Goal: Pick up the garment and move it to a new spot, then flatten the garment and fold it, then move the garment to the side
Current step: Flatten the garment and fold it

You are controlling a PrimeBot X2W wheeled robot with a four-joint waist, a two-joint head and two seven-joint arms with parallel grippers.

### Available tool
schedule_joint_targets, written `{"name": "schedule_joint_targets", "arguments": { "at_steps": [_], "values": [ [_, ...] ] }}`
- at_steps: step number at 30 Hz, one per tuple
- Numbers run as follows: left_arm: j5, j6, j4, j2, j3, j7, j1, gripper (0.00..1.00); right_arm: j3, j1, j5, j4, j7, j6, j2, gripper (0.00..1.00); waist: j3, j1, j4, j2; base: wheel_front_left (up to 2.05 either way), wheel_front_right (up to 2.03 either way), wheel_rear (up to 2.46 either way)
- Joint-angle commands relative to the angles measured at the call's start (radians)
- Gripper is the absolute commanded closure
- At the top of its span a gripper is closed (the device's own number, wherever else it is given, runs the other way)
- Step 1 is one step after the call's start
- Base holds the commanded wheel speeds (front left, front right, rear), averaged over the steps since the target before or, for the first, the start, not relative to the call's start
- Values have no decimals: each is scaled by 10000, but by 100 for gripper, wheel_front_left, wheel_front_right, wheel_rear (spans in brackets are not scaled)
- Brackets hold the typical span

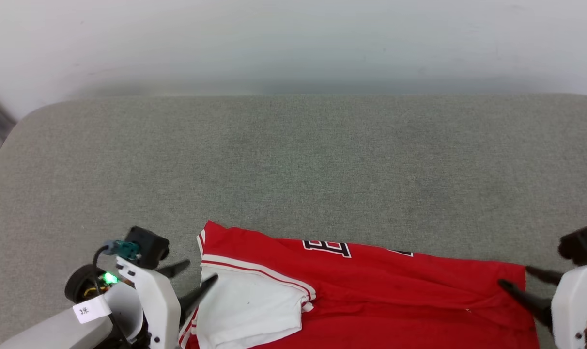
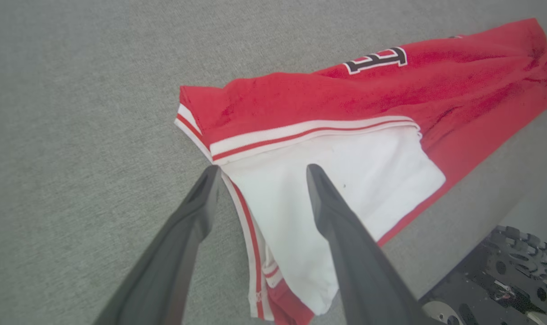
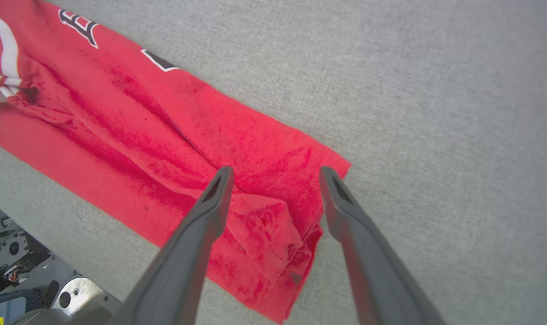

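The garment (image 1: pixel 395 286), a red jersey with a white sleeve (image 1: pixel 247 303) and striped trim, lies folded lengthwise along the near edge of the grey surface, part of its black lettering (image 1: pixel 326 247) peeking out at the fold. My left gripper (image 1: pixel 200 272) stands open at the garment's left end, its fingers straddling the striped sleeve edge (image 2: pixel 242 203). My right gripper (image 1: pixel 514 277) is open over the garment's right end, where the red cloth (image 3: pixel 264 216) bunches between its fingers. Neither holds cloth.
The grey upholstered surface (image 1: pixel 293 160) stretches wide beyond the garment, ending at a pale wall (image 1: pixel 293 43). Its near edge drops off just below the garment, where my base (image 2: pixel 503 280) shows.
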State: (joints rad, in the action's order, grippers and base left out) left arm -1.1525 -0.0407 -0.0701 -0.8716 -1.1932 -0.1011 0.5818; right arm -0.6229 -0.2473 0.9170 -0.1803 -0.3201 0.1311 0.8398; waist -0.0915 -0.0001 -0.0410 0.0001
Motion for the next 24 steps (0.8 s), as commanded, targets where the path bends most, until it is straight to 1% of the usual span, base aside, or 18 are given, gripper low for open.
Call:
{"name": "schedule_joint_targets", "arguments": {
  "at_steps": [1,3,5,8,12,15,16,17,18,20,21,22,24],
  "values": [
    [198,-331,67,-4,222,594,-117,0,315,36,21,189,228,-6,116,0,86,1,3,-1,0,0,0],
    [371,-733,53,65,494,1339,-222,0,729,155,52,286,479,-6,103,0,124,1,2,-1,0,0,0],
    [654,-1277,-118,153,781,2181,-289,0,1203,264,-27,210,744,-6,3,0,134,1,-5,-1,0,0,0],
    [1036,-1976,-346,437,1058,3146,-516,0,1795,501,-47,-70,961,-6,-258,0,121,1,-39,-1,0,0,0],
    [1607,-2729,-562,841,1607,3613,-781,0,2481,798,131,-548,908,-6,-594,0,49,1,-96,-1,0,0,0],
    [2295,-3221,-446,1260,2542,3670,-1058,0,2801,1021,324,-871,755,-6,-927,0,-18,1,-168,-1,0,0,0],
    [2635,-3358,-375,1387,2923,3674,-1247,0,2881,1079,408,-965,670,-6,-1014,0,-46,1,-188,-1,0,0,0],
    [2635,-3358,-375,1387,2923,3674,-1247,0,2881,1079,408,-965,670,-6,-1014,0,-46,1,-188,-1,0,0,0],
    [3330,-3552,-280,1623,3558,3655,-1722,0,2972,1177,638,-1104,448,-6,-1222,0,-97,1,-209,-1,0,0,0],
    [3929,-3642,-121,1938,4254,3658,-2082,0,3062,1239,821,-1259,263,-6,-1424,0,-145,1,-236,-1,0,0,0],
    [4200,-3645,-65,2080,4585,3659,-2267,0,3079,1295,865,-1350,192,-6,-1486,0,-172,1,-263,-1,0,0,0],
    [4200,-3645,-65,2080,4585,3659,-2267,0,3079,1295,865,-1350,192,-6,-1486,0,-172,1,-263,-1,0,0,0],
    [4744,-3589,49,2399,5196,3660,-2650,0,3068,1392,982,-1540,0,-6,-1648,0,-232,1,-332,-1,0,0,0]
  ]
}}
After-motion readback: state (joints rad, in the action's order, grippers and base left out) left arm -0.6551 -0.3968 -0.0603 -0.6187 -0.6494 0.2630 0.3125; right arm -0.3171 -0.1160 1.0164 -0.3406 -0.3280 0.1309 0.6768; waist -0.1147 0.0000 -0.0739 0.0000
